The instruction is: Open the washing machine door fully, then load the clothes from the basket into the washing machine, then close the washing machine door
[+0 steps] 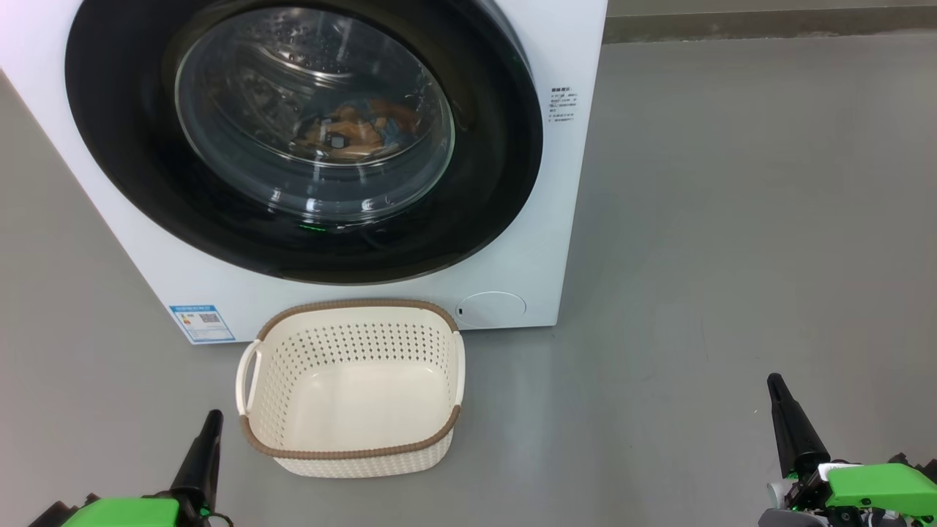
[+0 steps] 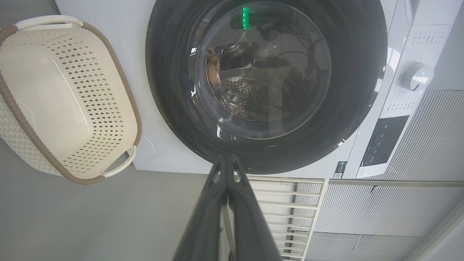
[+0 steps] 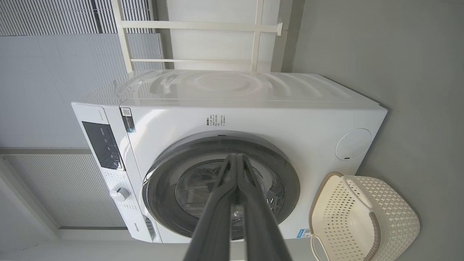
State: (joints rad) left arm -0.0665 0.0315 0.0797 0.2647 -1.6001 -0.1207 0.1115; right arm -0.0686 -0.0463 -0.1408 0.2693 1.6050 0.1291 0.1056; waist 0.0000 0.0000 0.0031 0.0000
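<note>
Left gripper (image 2: 227, 159) and right gripper (image 3: 236, 159) are both narrow and empty, so if the washing machine door (image 1: 117, 110) is not latched over the clothes (image 1: 351, 132), it may swing open.

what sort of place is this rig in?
Probably a laundry corner or test room: big white front-loading washing machine, small cream perforated plastic basket before it, smooth grey floor.
</note>
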